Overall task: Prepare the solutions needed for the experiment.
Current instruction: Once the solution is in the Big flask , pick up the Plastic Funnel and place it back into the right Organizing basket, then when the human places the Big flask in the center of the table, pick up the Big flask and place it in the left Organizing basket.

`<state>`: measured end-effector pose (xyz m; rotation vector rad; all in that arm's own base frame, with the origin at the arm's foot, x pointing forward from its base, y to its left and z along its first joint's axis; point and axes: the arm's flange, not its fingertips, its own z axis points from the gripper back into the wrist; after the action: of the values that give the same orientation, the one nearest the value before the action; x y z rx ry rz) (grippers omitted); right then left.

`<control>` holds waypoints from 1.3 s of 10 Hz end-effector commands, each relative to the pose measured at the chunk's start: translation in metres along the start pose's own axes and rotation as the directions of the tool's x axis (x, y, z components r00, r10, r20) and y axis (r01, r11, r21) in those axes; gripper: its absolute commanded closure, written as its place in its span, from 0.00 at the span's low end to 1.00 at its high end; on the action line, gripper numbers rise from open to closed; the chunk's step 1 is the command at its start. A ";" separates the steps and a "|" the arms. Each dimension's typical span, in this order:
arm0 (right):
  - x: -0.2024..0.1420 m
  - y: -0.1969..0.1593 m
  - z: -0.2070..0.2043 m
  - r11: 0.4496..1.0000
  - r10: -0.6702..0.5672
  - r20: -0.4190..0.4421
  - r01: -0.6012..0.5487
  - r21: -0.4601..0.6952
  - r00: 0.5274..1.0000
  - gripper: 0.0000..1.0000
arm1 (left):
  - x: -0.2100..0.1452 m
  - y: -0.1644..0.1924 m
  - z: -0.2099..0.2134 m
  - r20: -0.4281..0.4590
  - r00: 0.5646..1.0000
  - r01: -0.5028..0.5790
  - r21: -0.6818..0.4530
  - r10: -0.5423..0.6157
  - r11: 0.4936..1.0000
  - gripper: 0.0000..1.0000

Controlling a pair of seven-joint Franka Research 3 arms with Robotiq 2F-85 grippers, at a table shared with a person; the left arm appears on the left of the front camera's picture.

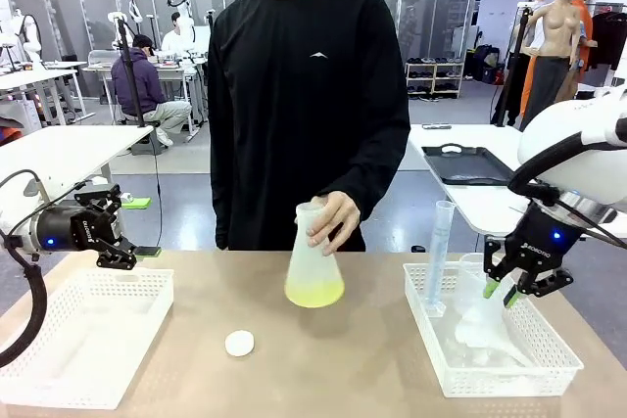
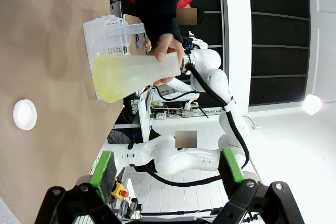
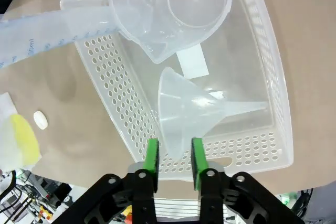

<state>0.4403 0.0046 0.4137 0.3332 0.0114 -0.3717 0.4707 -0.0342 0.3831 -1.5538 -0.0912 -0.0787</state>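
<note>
Bare bench [image 1: 372, 364] lies open along the near edge between the left-corner basket [image 1: 59, 394] and the right-corner basket [image 1: 509, 379], save a small white disc [image 1: 239, 343]. Mid-bench, a conical flask [image 1: 313, 266] gripped by the person's hand [image 1: 333, 220] blocks the way. A graduated cylinder [image 1: 438, 252], beaker [image 3: 136, 19] and funnel [image 1: 485, 325] crowd the right-corner basket.

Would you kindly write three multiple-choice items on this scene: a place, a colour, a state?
1. Where does the clear plastic funnel lie? A) right-hand white perforated basket B) left-hand basket C) bare table
2. The liquid in the translucent conical flask is: A) blue B) pale yellow-green C) red
3. The left end effector is: A) shut on the flask B) open, empty C) shut on a disc
A: it lies inside that basket. B: yellowish pool at bottom. B: pads wide apart.
</note>
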 end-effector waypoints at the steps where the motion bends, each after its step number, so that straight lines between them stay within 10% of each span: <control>1: 0.003 0.009 -0.004 0.999 -0.022 0.006 0.022 -0.035 1.000 0.38 | -0.001 -0.002 0.000 -0.010 1.000 0.010 0.005 -0.010 1.000 0.00; 13: 0.000 0.002 -0.002 1.000 0.003 -0.004 -0.003 -0.003 1.000 0.37 | -0.001 -0.002 0.000 -0.010 1.000 0.010 0.005 -0.010 1.000 0.00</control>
<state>0.4416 0.0075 0.4104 0.3307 0.0167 -0.3688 0.4707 -0.0342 0.3831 -1.5538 -0.0912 -0.0787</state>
